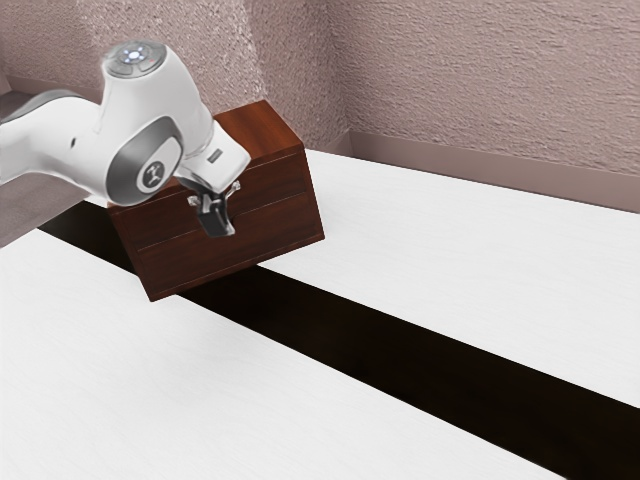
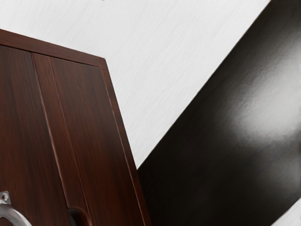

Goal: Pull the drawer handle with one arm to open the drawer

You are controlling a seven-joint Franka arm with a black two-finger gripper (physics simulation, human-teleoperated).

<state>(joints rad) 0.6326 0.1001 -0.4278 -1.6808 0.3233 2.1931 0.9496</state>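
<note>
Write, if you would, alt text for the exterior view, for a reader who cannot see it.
A white robot arm reaches in from the exterior view's left, its black gripper at the front of a dark wooden cabinet whose drawers look shut. The cabinet stands on a white table crossed by a diagonal black stripe.

Dark wooden drawer (image 1: 272,190), silver handle (image 2: 10,214)

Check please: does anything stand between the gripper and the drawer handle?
Nothing visible does. The gripper is at the front of the wooden cabinet, and the metal handle lies close under the hand, with nothing between them.
</note>
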